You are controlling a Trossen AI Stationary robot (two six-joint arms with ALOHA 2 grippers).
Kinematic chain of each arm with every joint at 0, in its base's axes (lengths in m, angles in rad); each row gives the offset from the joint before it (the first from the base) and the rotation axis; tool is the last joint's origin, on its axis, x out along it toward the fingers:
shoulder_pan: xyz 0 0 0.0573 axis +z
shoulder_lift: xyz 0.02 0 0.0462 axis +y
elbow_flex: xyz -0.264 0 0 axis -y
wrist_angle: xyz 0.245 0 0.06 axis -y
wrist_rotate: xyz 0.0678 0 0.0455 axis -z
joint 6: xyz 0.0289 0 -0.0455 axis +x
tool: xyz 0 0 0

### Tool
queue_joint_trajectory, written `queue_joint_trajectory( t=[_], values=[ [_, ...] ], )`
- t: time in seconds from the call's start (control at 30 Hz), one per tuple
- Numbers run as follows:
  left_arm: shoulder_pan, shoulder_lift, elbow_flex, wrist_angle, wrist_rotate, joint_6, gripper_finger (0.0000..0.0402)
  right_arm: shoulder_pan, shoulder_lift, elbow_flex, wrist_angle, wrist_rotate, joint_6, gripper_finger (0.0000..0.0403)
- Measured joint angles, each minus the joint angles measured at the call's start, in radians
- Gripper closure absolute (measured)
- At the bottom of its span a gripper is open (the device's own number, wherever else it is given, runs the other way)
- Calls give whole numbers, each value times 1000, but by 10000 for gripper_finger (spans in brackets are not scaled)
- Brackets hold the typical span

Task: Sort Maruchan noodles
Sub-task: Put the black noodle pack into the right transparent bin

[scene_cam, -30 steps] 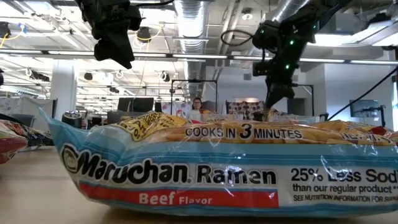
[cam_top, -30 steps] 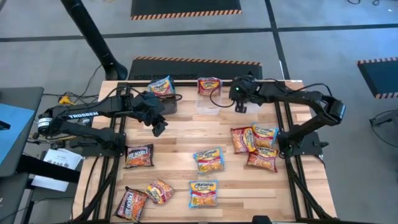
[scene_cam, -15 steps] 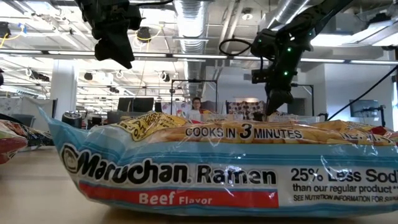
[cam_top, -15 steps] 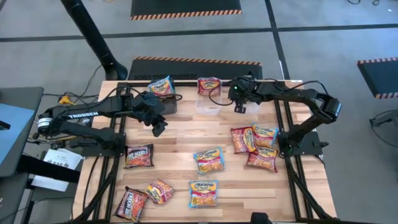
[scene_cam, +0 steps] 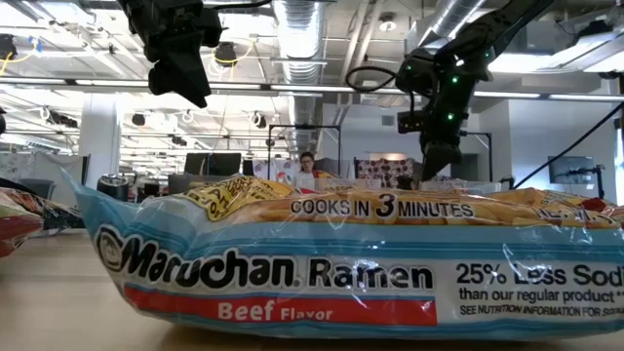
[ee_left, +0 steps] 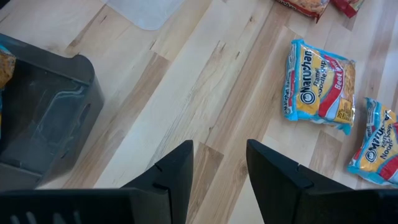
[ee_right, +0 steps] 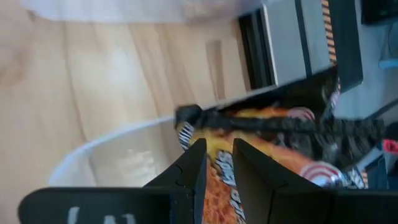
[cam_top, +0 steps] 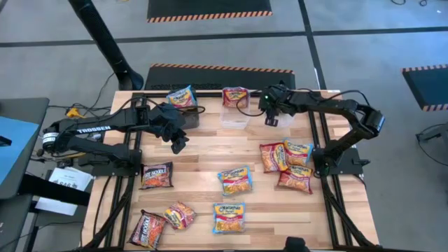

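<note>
With nothing between its parted fingers, the right tool (cam_top: 271, 120) hangs at the upper middle of the high view, beside a clear bin (cam_top: 234, 119) near the back edge of the counter (cam_top: 203, 161); in the right wrist view a black/red noodle packet's crimped edge runs across beyond the fingertips, just over the bin's rim. The left tool (cam_top: 179, 145) hangs over bare wood left of centre, its fingers parted with nothing between them, next to a dark bin (ee_left: 43, 118). A blue/yellow packet (cam_top: 183, 96) and a red one (cam_top: 235, 95) lie by the back edge. Three packets (cam_top: 287, 166) cluster at the right, two blue/yellow packets (cam_top: 234, 180) lie in the middle, and three darker packets (cam_top: 157, 175) are at the lower left. In the low view a beef-flavour packet (scene_cam: 292, 273) fills the foreground.
</note>
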Motion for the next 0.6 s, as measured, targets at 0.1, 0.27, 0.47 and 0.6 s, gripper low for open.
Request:
queue_joint_trajectory(
  t=[0.1, 0.27, 0.47, 0.6],
  values=[
    [0, 0, 0, 0, 0, 0, 265, -15, 0, 0, -9, 0, 7, 300],
    [0, 0, 0, 0, 0, -1, 265, -23, 0, 0, -21, -11, 27, 300],
    [0, 0, 0, 0, 0, -2, 265, 4, -3, 0, 15, -26, 25, 301],
    [0, 0, 0, 0, 0, -2, 265, 27, 4, 0, 16, -51, -40, 301]
  ],
)
